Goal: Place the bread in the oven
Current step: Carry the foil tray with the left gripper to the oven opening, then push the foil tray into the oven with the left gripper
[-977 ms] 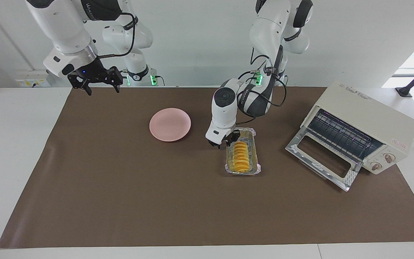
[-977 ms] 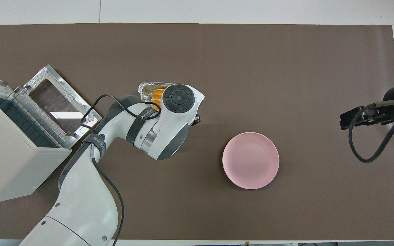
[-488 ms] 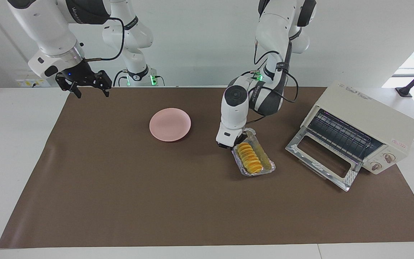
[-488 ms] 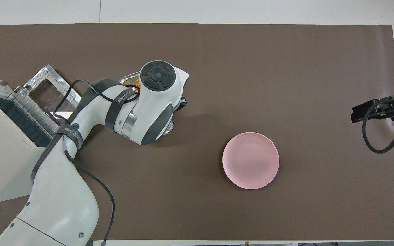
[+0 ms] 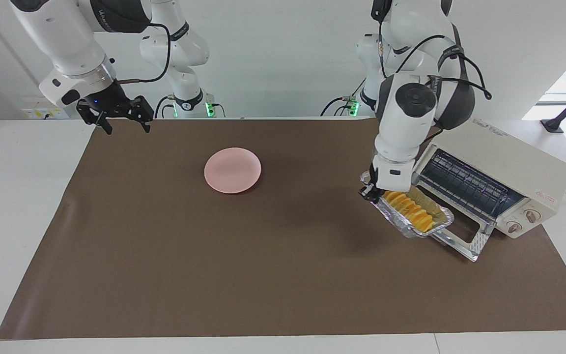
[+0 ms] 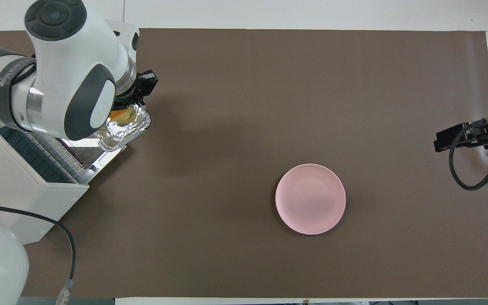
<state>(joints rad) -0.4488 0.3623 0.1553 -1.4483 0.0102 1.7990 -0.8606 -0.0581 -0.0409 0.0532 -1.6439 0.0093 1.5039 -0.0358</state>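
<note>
The bread (image 5: 413,210), a ridged golden-yellow loaf, lies in a silver foil tray (image 5: 397,225). My left gripper (image 5: 372,189) is shut on the tray's end rim and holds it in the air over the open door (image 5: 466,242) of the cream-white oven (image 5: 504,162). The oven's wire rack shows inside. In the overhead view the left arm covers most of the tray (image 6: 127,132) and bread (image 6: 122,115), just in front of the oven (image 6: 19,199). My right gripper (image 5: 125,124) is open and empty, waiting above the mat's edge at the right arm's end.
A round pink plate (image 5: 232,169) sits empty on the brown mat near the table's middle, also in the overhead view (image 6: 310,198). The oven stands at the left arm's end with its door folded down onto the mat.
My left gripper has lifted the foil tray with the bread off the mat and carried it toward the oven, now over the open door. The right gripper drew back early, then stayed still.
</note>
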